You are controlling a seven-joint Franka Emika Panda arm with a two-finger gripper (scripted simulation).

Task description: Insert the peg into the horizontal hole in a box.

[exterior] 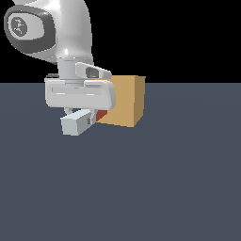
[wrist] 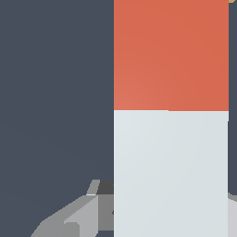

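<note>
My gripper is shut on the peg and holds it level, just above the floor. The peg's pale grey-white part points towards the exterior view's left. Its red-orange end reaches the near face of the tan box. The hole is hidden behind the gripper and the peg, so I cannot tell whether the tip is inside it. In the wrist view the peg fills about half of the picture, with its red end farthest from the fingers. A sliver of the box shows at the corner.
The box and the arm stand over a flat dark blue-grey floor. Nothing else shows on it.
</note>
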